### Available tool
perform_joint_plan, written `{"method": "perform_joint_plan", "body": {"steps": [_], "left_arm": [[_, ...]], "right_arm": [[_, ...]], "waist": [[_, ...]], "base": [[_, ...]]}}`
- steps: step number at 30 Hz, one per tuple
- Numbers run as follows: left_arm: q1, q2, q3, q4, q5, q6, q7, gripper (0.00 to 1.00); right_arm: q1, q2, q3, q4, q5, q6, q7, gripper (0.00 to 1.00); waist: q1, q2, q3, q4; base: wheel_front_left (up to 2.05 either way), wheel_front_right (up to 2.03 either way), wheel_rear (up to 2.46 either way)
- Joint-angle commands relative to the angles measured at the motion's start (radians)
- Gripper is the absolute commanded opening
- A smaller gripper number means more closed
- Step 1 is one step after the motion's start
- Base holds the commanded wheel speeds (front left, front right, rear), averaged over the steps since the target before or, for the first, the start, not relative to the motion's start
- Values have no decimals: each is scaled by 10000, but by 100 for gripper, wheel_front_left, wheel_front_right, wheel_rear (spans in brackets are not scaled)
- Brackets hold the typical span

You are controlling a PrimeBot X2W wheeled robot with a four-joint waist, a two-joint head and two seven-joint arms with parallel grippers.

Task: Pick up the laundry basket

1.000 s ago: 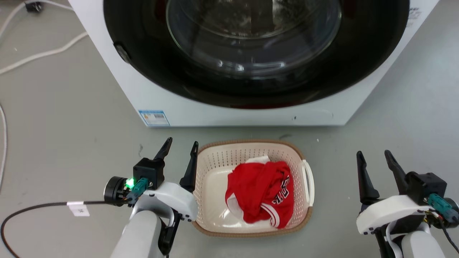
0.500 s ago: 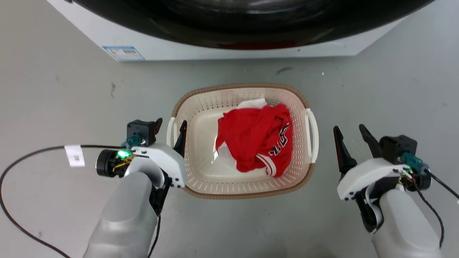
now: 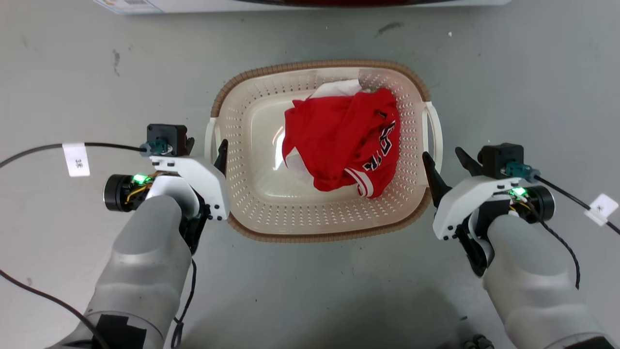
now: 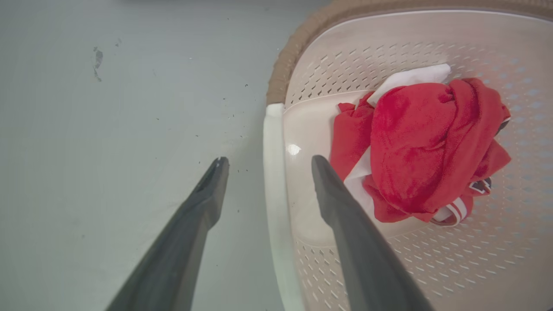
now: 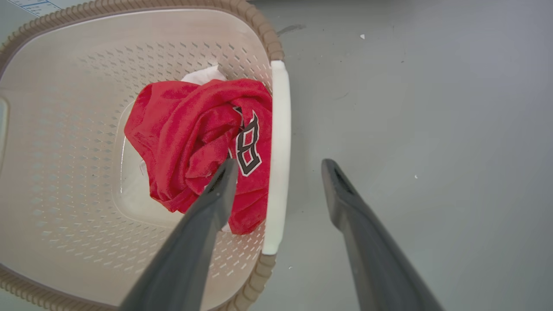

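Sitting on the grey concrete floor (image 3: 310, 291), close to the white appliance base (image 3: 290, 5), the cream perforated plastic laundry basket (image 3: 319, 65) (image 4: 285, 65) (image 5: 259, 26) with its brown woven-look rim holds a crumpled red jersey (image 3: 344, 140) (image 4: 423, 142) (image 5: 194, 138). The left claw (image 3: 206, 148) (image 4: 268, 162) is spread wide astride the white left handle (image 3: 209, 135) (image 4: 273, 142), one finger over the floor and one over the basket's inside, gripping nothing. The right claw (image 3: 443, 157) (image 5: 278, 165) straddles the white right handle (image 3: 438, 131) (image 5: 278, 129) the same way, wide open and empty.
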Motion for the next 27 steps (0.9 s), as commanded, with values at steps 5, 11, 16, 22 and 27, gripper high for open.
{"method": "perform_joint_plan", "body": {"steps": [5,11,16,22,27], "left_arm": [[-537,195,-443,303,-344,-22,294,100],[-958,298,-846,506,-782,-24,731,100],[-1202,263,-1155,602,-1174,-25,1134,100],[-1304,210,-1586,453,-1734,-25,1487,0],[-1238,270,-1890,317,-2116,-15,1528,0]], "right_arm": [[-983,82,619,892,457,-3,116,100],[-1663,103,1148,1494,1021,-3,360,100],[-1959,109,1593,1743,1449,-3,665,100],[-2103,105,2100,1804,2090,-3,1197,0],[-2168,114,2403,1847,2345,11,1257,0]], "waist": [[-2,0,562,-55],[-2,0,875,-65],[-2,0,1024,-49],[-2,0,1103,-27],[-2,0,1068,-19]], "base": [[0,0,0],[0,0,0],[0,0,0],[0,0,0],[0,0,0]]}}
